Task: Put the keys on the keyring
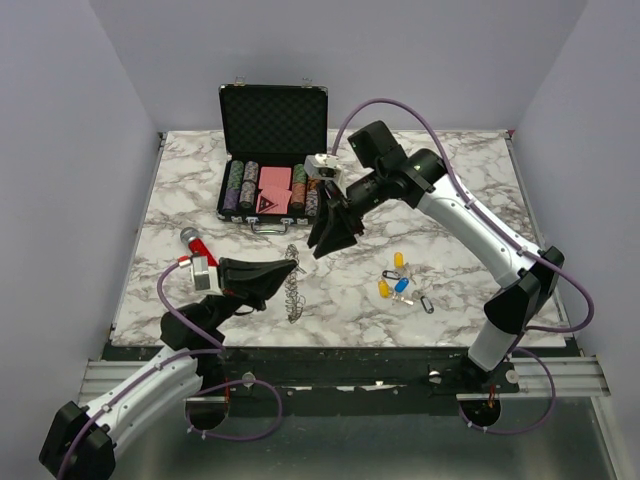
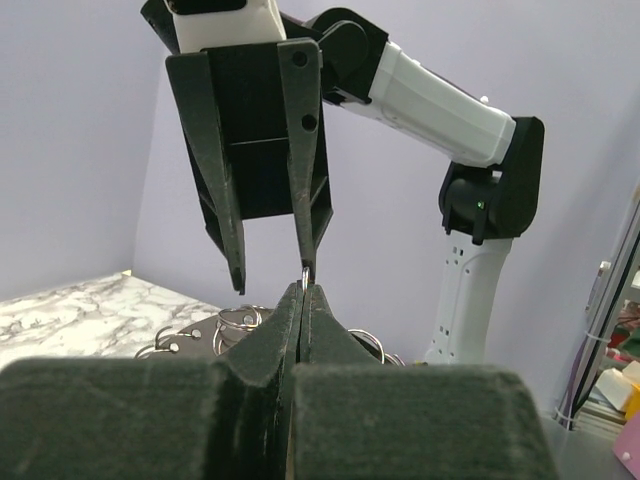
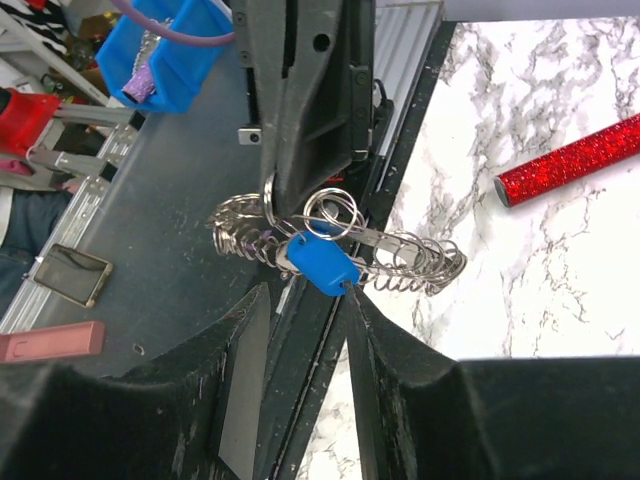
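L. arm's black two-finger pincer (image 1: 290,268) is clamping fully shut on the silvery metal keyring (image 1: 293,288), a wreath of small wire loops, and is holding it lifted off the white marble table (image 1: 180,190), near the front edge, approx. centre. In the right wrist view one small key w/ a blue plastic head (image 3: 322,266) is sitting against the keyring (image 3: 405,265), just below the left pincer (image 3: 290,212). Can't tell if it's threaded on or only resting there. R. arm's black pincer (image 3: 300,300) is hanging w/ jaws partly open and gripping nothing, tips either side of that blue key. In the left wrist view one of its fingers (image 2: 303,200) is close to the top of the ring wire right above the left pincer (image 2: 302,293). The other tiny keys (image 1: 397,280), w/ yellow, blue & black heads, are lying loose on the table to the right, well apart from the keyring. Step in hand looks like seating a key on the ring, w/ most of the task left. Next move prob. calls for the right pincer to work the blue key fully round the wire while the left one is keeping the ring steady, then to go for a loose key. The thin wire & tiny heads leave little room for error.
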Controlling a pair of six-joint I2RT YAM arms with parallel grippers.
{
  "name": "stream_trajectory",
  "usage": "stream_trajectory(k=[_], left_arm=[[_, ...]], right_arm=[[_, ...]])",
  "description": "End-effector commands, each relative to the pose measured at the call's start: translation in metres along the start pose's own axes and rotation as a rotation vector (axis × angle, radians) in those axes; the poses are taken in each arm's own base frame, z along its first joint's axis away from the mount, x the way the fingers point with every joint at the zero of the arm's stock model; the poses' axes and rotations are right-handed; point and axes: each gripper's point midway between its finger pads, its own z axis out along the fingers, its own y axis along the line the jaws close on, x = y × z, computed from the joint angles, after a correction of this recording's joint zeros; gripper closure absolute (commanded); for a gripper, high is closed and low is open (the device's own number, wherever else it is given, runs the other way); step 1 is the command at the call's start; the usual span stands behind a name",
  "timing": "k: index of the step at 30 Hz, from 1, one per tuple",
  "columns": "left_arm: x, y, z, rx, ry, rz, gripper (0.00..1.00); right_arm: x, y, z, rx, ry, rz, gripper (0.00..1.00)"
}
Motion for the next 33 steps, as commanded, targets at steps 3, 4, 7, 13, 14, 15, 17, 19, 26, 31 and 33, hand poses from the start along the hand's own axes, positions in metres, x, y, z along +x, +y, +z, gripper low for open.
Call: stream_trajectory(k=[3,4,7,13,14,15,17,19,26,31,33], left_arm=[[0.001,-0.013,0.003,0.08,0.031,0.025,1.0],[0.001,-0.013,0.003,0.087,0.035,0.027,1.0],[0.0,-0.013,0.005,0.088,0.037,0.029,1.0],[0.001,-0.01,0.008,0.066,0.06,0.03,1.0],[0.001,-0.009,0.008,0.059,0.066,0.033,1.0],[0.001,-0.008,0.008,0.056,0.072,0.04,1.0],[0.001,-0.005,0.009,0.04,0.088,0.068,1.0],[0.002,-0.003,0.01,0.024,0.115,0.102,1.0],[0.002,0.005,0.005,-0.014,0.217,0.274,1.0],[0.001,0.01,0.002,-0.027,0.262,0.361,1.0],[0.002,0.009,0.002,-0.022,0.275,0.373,1.0]], right_arm=[[-0.008,0.03,0.004,-0.106,-0.027,-0.037,0.54],[-0.005,0.032,0.006,-0.115,-0.021,-0.036,0.53],[0.002,0.034,0.01,-0.122,-0.005,-0.03,0.53],[0.005,0.029,0.012,-0.1,0.007,-0.029,0.5],[0.006,0.028,0.013,-0.101,0.008,-0.028,0.49],[0.007,0.028,0.013,-0.1,0.01,-0.028,0.49],[0.009,0.028,0.013,-0.104,0.013,-0.031,0.48],[0.009,0.029,0.013,-0.112,0.013,-0.044,0.48],[0.018,0.024,0.009,-0.086,0.063,-0.109,0.47],[0.027,0.026,0.007,-0.095,0.095,-0.149,0.47],[0.03,0.026,0.006,-0.101,0.102,-0.171,0.47]])
